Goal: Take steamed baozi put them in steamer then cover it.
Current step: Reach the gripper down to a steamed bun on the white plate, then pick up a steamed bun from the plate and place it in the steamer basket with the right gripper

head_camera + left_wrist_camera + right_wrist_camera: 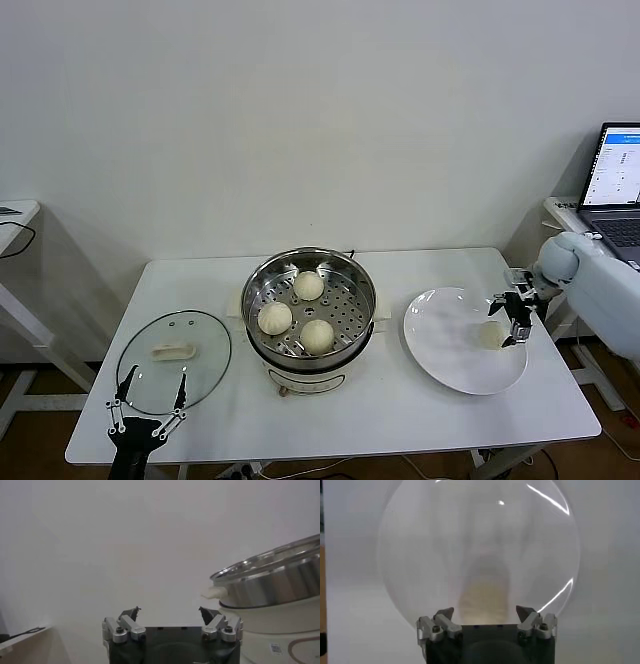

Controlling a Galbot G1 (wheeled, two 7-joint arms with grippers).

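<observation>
A: Right gripper (517, 320) first: what's it doing?

B: Jaws spread wide, gripping nothing, poised over the last cream-white pleated bun (489, 335) on the flat white round plate (450, 362), probably lining up a grasp.

A: The left gripper (150, 404)?

B: Equally wide and empty, waiting at the table's near edge by the clear glass lid with white handle (173, 347), likely ready for covering.

A: The shiny steel steamer pot (309, 301)?

B: Mid-table, three buns (317, 335) inside. Its base sticker isn't legible.

Bare table (400, 400) lies open at lower centre of my view, flanked by steamer (310, 300), plate (450, 365) and cover (175, 350).
</observation>
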